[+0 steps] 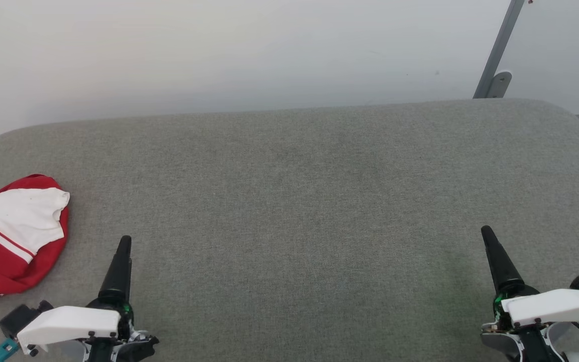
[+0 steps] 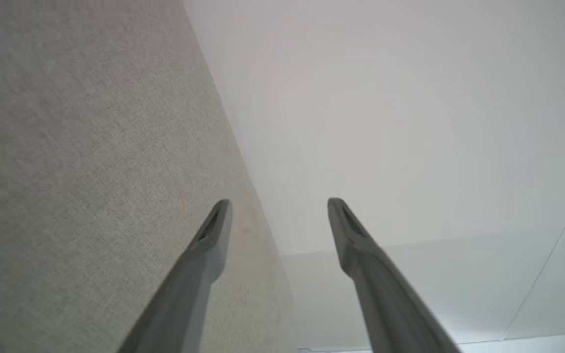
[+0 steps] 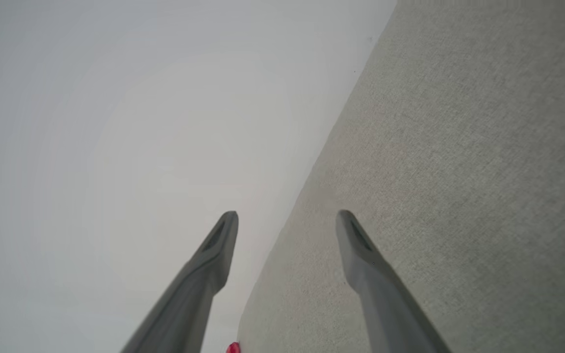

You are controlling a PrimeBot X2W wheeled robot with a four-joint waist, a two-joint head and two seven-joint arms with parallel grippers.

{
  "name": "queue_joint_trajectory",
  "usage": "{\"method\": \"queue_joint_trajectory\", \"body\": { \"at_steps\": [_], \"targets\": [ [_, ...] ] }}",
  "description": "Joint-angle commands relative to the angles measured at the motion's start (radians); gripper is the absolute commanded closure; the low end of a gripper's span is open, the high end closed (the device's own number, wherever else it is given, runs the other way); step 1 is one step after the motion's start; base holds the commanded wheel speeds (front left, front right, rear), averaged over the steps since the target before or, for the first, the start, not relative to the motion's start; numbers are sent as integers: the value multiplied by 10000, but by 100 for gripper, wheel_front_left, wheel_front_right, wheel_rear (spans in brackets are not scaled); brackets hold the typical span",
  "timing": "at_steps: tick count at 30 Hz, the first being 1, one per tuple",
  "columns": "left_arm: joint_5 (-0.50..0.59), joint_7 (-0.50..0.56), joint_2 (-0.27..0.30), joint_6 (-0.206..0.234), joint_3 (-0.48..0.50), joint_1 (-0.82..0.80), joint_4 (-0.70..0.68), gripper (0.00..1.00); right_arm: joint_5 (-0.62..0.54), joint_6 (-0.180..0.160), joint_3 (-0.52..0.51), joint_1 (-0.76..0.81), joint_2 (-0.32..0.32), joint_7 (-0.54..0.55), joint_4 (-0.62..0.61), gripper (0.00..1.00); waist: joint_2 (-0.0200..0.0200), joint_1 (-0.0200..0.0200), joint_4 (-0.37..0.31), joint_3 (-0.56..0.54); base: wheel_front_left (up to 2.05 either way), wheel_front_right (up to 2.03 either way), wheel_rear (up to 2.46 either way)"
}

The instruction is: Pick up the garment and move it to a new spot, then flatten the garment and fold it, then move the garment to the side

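Garment [image 1: 15,236] is lying bunched on the grey pad [image 1: 289,201], just to the left of the left pincer [image 2: 277,206] and well apart from the right pincer [image 3: 287,218]. Both pincers are standing wide, gripping nothing, with fingers pointing toward the pad's far edge and the pale wall [image 1: 219,50] beyond.
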Motion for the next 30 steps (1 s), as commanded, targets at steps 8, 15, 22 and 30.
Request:
{"method": "queue_joint_trajectory", "body": {
  "at_steps": [8,15,22,30],
  "targets": [
    [1854,-437,526,467,-472,-93,-174,0,-1975,0,117,-337,-121,-191,-134,0,-1,0,-5,-36,0,0,0],
    [3114,-708,691,544,-599,-52,-197,0,-3120,0,198,-326,-130,-372,-203,0,-1,0,-12,-69,0,0,0],
    [3999,-952,656,420,-500,51,-240,0,-4050,0,320,-297,-185,-515,-237,0,-1,0,-23,-96,0,0,0],
    [4954,-1212,661,269,-499,121,-204,0,-4934,0,423,-270,-215,-709,-295,0,-1,0,-28,-122,0,0,0]
  ]
}}
